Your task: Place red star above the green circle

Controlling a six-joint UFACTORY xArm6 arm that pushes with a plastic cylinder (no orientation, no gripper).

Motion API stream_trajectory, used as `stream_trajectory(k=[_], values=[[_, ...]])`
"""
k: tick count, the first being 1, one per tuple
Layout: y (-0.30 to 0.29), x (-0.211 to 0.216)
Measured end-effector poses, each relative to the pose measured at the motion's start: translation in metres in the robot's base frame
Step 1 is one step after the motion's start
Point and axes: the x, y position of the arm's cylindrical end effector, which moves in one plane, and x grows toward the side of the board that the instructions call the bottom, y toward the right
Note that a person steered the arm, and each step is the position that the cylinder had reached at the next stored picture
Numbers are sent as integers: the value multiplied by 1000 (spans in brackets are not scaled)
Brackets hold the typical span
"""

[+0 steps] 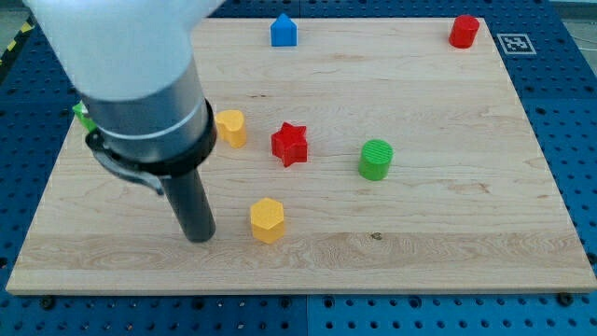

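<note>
Closest to the camera, my tip [199,238] sits lower left of centre on the worktop [448,243], just left of the yellow hexagon [267,220]. No claw on this rig, just a bare rod, nothing held. Red star [289,144] is mid-frame, left of the green circle [376,160], roughly level with it and apart. Risk as I see it: shoving the star straight right bumps the circle. The yellow block [231,128] beside the arm could also get clipped.
</note>
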Motion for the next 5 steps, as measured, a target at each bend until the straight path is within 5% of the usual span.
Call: stream_trajectory(k=[5], values=[[74, -84]])
